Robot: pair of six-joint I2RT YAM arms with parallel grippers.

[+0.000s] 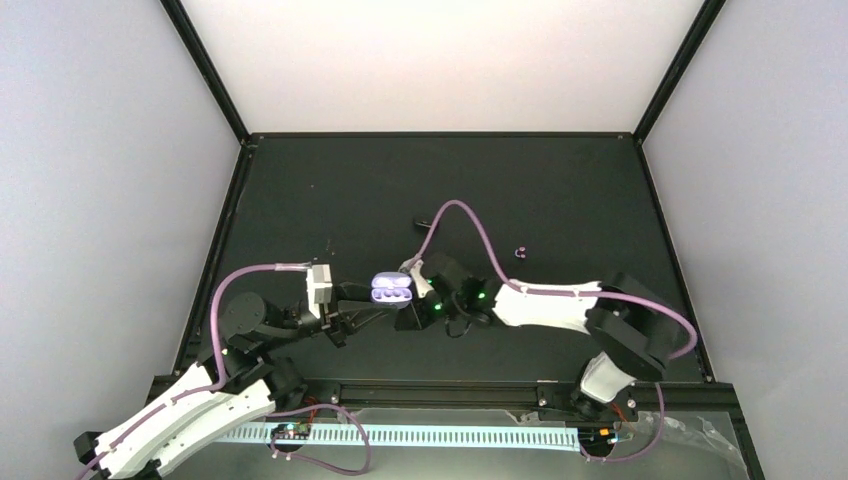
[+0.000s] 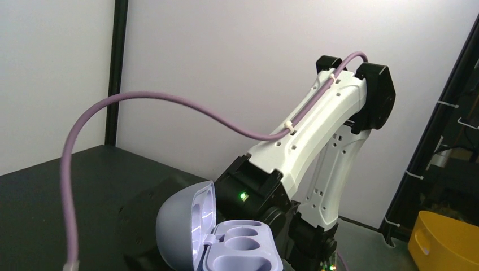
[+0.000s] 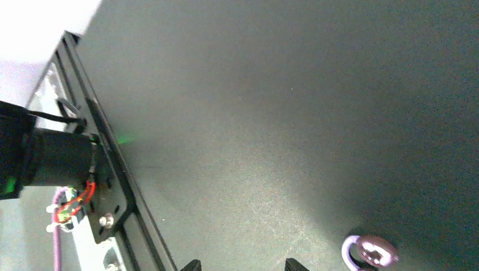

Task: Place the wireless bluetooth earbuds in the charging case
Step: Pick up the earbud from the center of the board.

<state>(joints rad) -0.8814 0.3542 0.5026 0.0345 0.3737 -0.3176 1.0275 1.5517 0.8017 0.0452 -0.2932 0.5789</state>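
The charging case (image 1: 391, 290) is open at mid-table, its lid standing up. In the left wrist view the case (image 2: 243, 248) fills the bottom centre, and its pale lavender sockets show no bud. My left gripper (image 1: 370, 306) reaches it from the left and holds it; its fingers are hidden in the wrist view. My right gripper (image 1: 412, 312) is just right of the case. Its jaws (image 3: 243, 265) are open and empty over the mat. One purple earbud (image 3: 370, 252) lies on the mat right of the right fingertips.
The black mat (image 1: 560, 200) is bounded by a black frame and white walls. The near rail (image 3: 113, 186) with wiring runs along the left of the right wrist view. The right arm (image 2: 316, 130) and its purple cable stand close behind the case.
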